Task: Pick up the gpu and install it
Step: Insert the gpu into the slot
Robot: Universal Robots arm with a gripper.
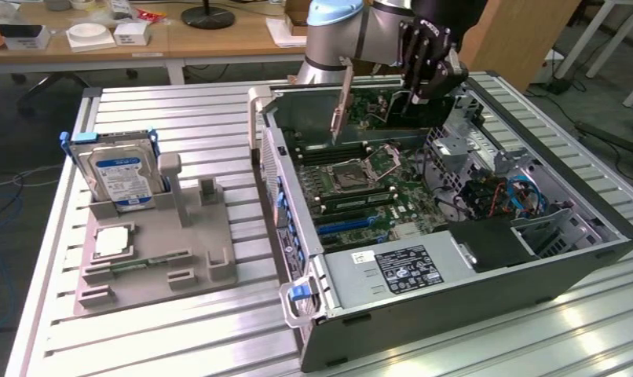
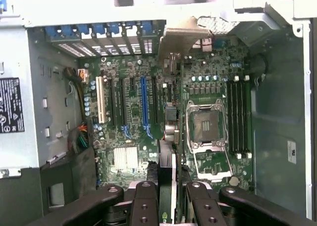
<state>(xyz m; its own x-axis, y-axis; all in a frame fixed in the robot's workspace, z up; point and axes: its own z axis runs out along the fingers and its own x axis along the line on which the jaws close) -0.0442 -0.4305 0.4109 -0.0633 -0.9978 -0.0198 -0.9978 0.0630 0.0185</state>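
Observation:
The gpu [image 1: 371, 106] hangs on edge above the open computer case [image 1: 568, 259], its silvery end bracket [image 1: 343, 98] pointing down toward the case's rear wall. My gripper [image 1: 422, 88] is shut on the card's upper part. In the wrist view the gpu [image 2: 169, 118] runs edge-on between my two black fingers [image 2: 146, 206], and its bracket [image 2: 182, 33] sits over the rear slot openings. The card hovers above the motherboard [image 2: 129, 132], between the blue expansion slot [image 2: 144, 107] and the processor socket [image 2: 208, 127], apart from the board.
A grey parts fixture [image 1: 181, 263] on the exterior view's left carries an upright hard drive [image 1: 122, 177], a processor chip [image 1: 115, 242] and a green memory stick [image 1: 138, 265]. Inside the case are the power supply [image 1: 400, 267] and drive cage cables [image 1: 500, 196]. The aluminium table [image 1: 191, 345] surrounds both.

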